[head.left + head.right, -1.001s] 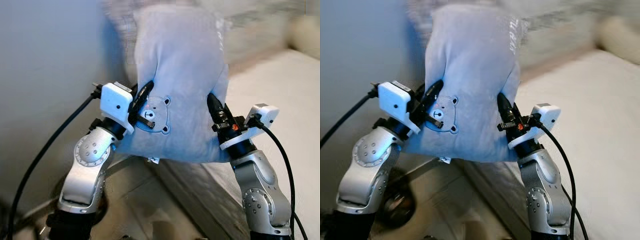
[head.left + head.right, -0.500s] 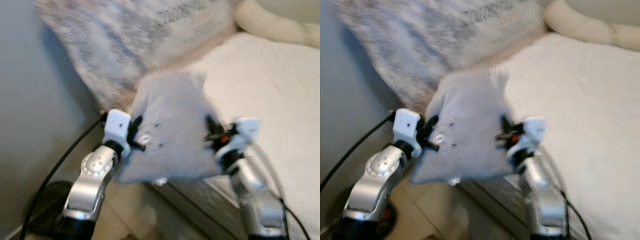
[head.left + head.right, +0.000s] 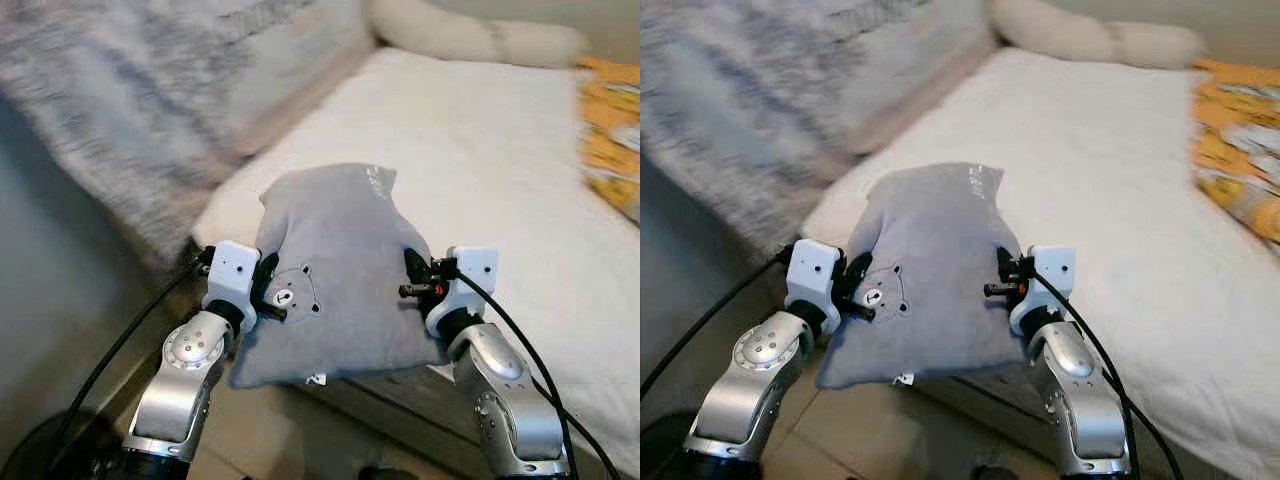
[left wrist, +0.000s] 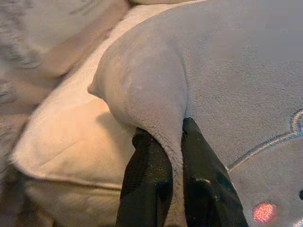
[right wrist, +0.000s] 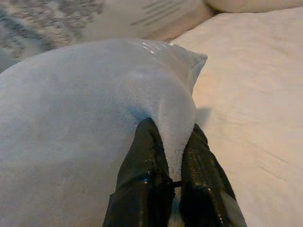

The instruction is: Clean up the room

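A grey pillow (image 3: 335, 270) with a small bear face stitched on it hangs between my two arms, over the near corner of a white bed (image 3: 480, 150). My left gripper (image 3: 265, 292) is shut on the pillow's left edge. In the left wrist view its black fingers (image 4: 147, 179) pinch a fold of grey fabric. My right gripper (image 3: 412, 282) is shut on the pillow's right edge, and the right wrist view has its fingers (image 5: 144, 175) clamping the plush cloth the same way.
A grey patterned blanket (image 3: 130, 90) lies along the bed's left side. A cream bolster (image 3: 470, 35) sits at the head. An orange patterned cloth (image 3: 610, 140) lies at the right edge. Bare floor (image 3: 250, 450) runs below the bed edge.
The camera has swung toward the bed. The pillow, once held high and upright in front of the wall, now sits lower over the bed corner. Both grippers keep their hold.
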You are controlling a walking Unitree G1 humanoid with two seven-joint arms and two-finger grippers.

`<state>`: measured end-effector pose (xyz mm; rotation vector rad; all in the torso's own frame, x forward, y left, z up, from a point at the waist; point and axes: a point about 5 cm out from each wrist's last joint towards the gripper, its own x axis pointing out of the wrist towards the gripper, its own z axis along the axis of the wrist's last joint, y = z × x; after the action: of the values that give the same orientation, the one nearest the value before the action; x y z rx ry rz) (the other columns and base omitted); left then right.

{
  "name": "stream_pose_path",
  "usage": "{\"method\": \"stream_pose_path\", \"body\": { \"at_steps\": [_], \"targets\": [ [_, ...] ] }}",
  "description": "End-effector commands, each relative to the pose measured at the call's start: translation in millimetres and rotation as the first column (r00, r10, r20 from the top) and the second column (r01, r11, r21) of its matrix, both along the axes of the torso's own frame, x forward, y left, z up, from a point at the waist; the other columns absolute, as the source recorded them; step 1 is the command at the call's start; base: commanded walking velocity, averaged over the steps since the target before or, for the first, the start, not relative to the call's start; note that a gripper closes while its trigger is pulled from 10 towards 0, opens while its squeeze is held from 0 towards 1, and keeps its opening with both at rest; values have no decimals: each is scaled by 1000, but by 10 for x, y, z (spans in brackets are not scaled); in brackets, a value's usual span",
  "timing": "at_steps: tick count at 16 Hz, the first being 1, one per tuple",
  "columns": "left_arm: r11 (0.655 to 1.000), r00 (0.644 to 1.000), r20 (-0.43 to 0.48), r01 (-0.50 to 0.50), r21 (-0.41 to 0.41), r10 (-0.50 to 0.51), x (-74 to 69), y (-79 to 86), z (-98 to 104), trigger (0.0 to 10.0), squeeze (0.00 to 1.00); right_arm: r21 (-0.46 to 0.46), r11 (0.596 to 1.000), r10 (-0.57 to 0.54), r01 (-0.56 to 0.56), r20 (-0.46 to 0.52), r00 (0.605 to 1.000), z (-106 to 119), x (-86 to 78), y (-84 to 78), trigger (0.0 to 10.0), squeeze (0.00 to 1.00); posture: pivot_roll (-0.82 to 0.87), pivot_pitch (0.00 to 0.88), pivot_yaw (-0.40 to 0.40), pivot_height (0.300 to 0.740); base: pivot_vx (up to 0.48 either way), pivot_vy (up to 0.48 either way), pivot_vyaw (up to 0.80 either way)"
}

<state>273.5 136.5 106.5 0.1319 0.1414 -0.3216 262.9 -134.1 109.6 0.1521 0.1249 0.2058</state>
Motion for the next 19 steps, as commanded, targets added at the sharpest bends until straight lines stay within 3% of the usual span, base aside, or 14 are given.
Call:
{"method": "stream_pose_path", "body": {
  "at_steps": [1, 6, 15, 19],
  "targets": [
    [997, 997, 19, -69, 38, 69, 6, 140, 25, 10000, 0, -31, 997, -77, 77, 14, 997, 28, 24, -137, 10000, 0, -107, 0, 31, 740, 0, 255, -800],
    [997, 998, 22, -59, 56, 58, 10, 145, 35, 10000, 0, -25, 997, -75, 74, -6, 997, -8, 28, -121, 10000, 0, -107, 0, 29, 740, 0, 301, -741],
    [996, 998, 34, -60, 58, 58, 15, 178, 102, 10000, 0, -16, 999, -47, 47, -30, 998, -55, 25, -39, 10000, 0, -76, 0, 36, 740, 0, 291, 0],
    [997, 995, 51, -83, -4, 83, 38, 183, 185, 10000, 0, -4, 998, -62, 62, -32, 998, -41, 39, -59, 10000, 0, -72, 0, 35, 740, 0, 66, 0]
  ]
}}
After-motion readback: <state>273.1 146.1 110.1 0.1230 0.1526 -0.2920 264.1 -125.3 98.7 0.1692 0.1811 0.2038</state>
